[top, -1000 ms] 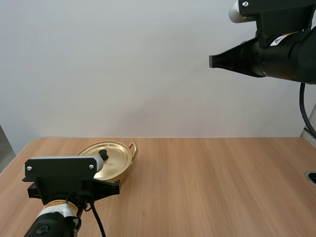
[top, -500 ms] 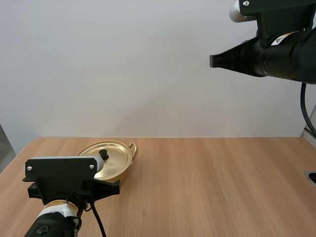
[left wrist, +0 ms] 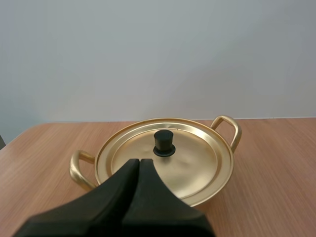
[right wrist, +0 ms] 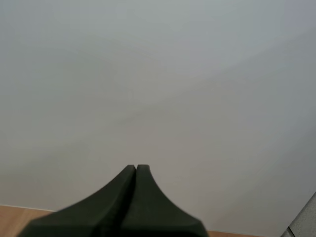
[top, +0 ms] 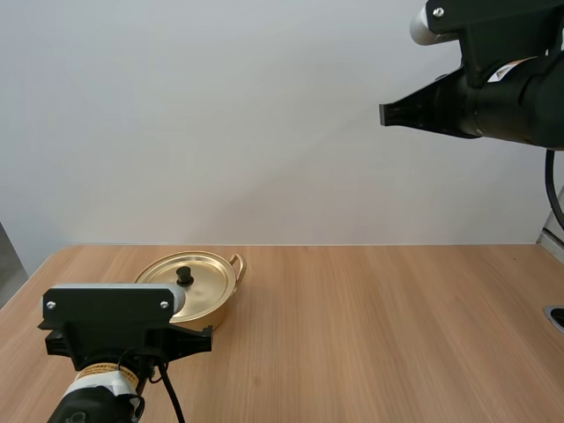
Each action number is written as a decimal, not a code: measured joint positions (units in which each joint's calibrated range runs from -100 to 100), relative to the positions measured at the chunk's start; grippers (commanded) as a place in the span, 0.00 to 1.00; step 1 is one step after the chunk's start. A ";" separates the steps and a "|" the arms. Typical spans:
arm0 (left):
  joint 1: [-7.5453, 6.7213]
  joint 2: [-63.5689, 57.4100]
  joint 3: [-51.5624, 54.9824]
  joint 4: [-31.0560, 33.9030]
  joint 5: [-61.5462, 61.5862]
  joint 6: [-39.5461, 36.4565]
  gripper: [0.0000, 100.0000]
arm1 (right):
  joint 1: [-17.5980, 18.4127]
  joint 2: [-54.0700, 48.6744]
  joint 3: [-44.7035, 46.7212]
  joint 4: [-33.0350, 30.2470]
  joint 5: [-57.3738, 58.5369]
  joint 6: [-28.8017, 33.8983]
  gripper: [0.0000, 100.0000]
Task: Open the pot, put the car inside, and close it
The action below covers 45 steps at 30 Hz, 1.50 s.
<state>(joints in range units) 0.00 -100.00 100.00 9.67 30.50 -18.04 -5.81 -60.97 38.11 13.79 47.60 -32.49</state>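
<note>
Pale wooden tabletop (top: 397, 308) holds your lidded golden metal pot (left wrist: 195, 163) just ahead of the left claw (left wrist: 138, 162) — pressed together, lined up for its black knob (left wrist: 164, 143); right claw (right wrist: 136, 168), likewise together, waits high, clear.

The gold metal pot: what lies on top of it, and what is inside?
A round gold lid with a black knob lies on the gold metal pot, closing it. The lid covers the inside, so its contents cannot be seen.

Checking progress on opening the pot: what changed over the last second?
The left arm drew back slightly, uncovering more of the black knob; the right arm edged right. The pot stayed put, lid on; both arms' jaws are shut.
</note>
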 measured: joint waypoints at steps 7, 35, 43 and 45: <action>0.48 0.00 0.00 0.00 -0.36 0.00 0.00 | 0.00 0.00 0.00 1.44 0.00 -0.08 0.00; 0.22 0.00 0.00 0.00 -0.48 0.21 0.00 | -1.34 0.00 1.43 9.31 2.70 -6.10 0.00; 0.22 0.00 0.00 0.00 -0.55 0.21 0.00 | -1.34 0.00 12.98 23.10 -3.32 -18.24 0.00; 0.22 0.00 0.00 0.00 -0.55 0.21 0.00 | -0.76 0.00 15.91 25.95 -4.38 -20.19 0.00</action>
<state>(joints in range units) 0.22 -100.00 100.00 9.67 29.95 -17.83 -6.57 -60.97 54.02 39.74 43.21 -52.69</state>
